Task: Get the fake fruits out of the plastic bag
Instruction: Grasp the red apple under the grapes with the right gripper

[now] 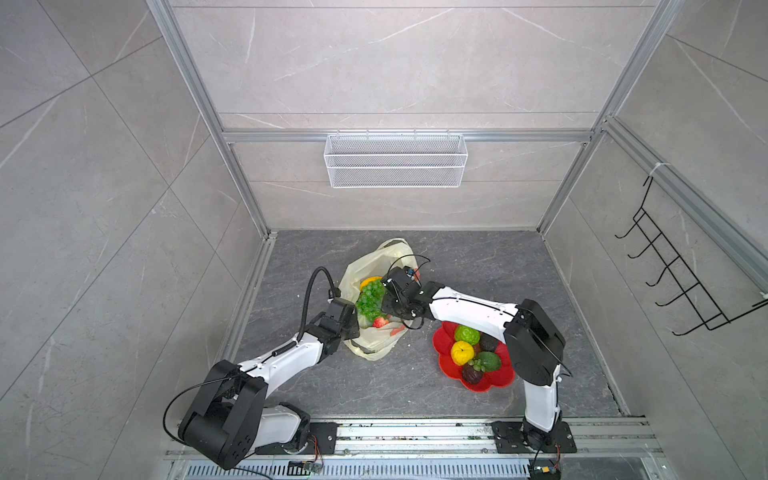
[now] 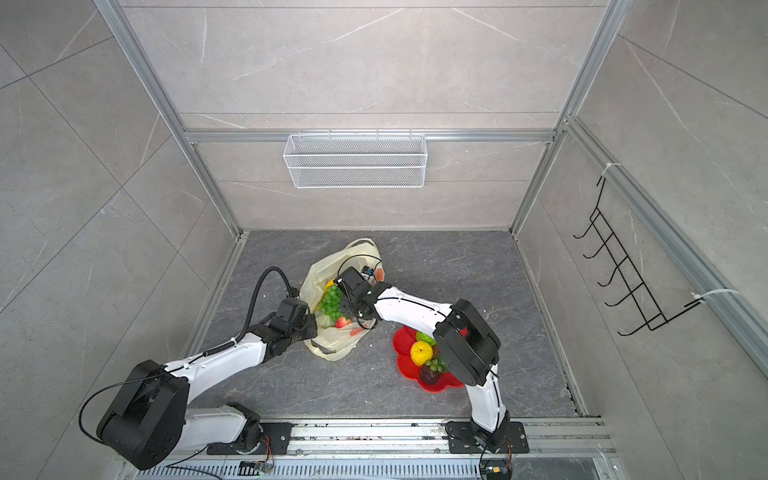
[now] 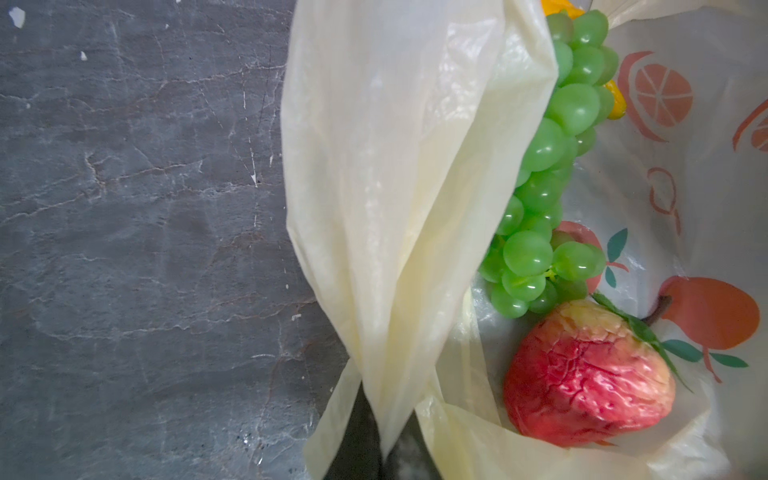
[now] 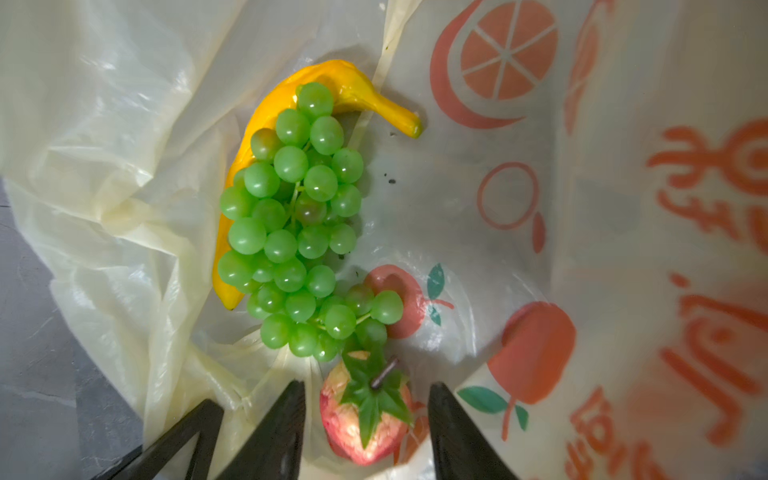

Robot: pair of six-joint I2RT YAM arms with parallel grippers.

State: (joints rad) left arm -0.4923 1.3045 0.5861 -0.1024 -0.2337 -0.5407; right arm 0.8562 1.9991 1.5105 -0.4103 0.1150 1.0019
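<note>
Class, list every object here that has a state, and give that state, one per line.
plastic bag, mouth open, edge pinched.
left tool, shut on plastic bag.
right tool, open, astride strawberry.
strawberry, in bag, not gripped.
grape bunch, in bag, lying over banana.
red plate, loaded with fruits.

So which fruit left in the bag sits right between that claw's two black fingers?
The red strawberry, flanked by the right gripper's open fingers; the green grape bunch and yellow banana lie beyond the fingertips, in the plastic bag.
</note>
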